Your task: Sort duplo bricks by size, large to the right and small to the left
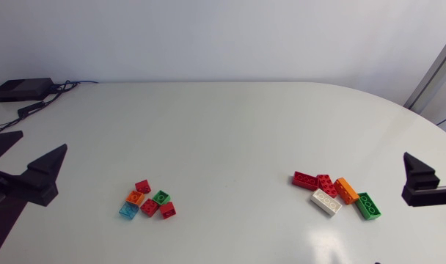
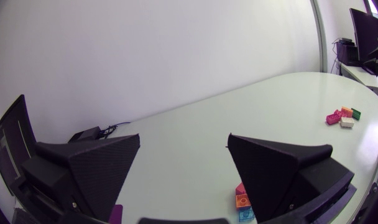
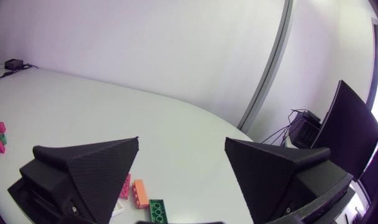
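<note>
Head view: large bricks [image 1: 326, 202] lie slantwise (long axes roughly parallel); left gripper [image 2: 184, 140] and right gripper [image 3: 182, 140] gape empty.

A glossy white, rounded table [image 1: 230, 139] stands against a plain pale wall [image 1: 223, 37]; a black box [image 1: 21, 89] with cables [image 1: 70, 84] sits on its far corner.

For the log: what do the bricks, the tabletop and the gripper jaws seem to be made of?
White long brick and pale blue small brick: likely moulded plastic, smooth, bright colours, the white one upside down; the blue one looks translucent. Table: white, smooth, slightly glossy, perhaps laminate, judging by soft glare. Left gripper jaws: matte black with a fine grain, plastic or rubber, cannot tell which.
</note>
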Motion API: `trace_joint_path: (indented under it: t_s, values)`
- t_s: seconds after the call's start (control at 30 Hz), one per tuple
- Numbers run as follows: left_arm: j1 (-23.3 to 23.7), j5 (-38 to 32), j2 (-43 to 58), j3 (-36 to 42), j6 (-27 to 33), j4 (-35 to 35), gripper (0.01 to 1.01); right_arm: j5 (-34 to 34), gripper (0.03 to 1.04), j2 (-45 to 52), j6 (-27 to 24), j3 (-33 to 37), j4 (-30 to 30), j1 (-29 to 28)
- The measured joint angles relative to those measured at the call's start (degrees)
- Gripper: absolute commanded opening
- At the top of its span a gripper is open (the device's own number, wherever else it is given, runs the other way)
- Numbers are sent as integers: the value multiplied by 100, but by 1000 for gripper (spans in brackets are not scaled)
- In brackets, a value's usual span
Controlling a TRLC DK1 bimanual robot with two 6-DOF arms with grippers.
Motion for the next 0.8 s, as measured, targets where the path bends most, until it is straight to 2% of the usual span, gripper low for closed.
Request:
trace_joint_path:
  t_s: [0.8]
  values:
    - [-903,-1198,-1631,-2240,-1716,1631,985,780,998,-1207,1617,-2085,1934,1851]
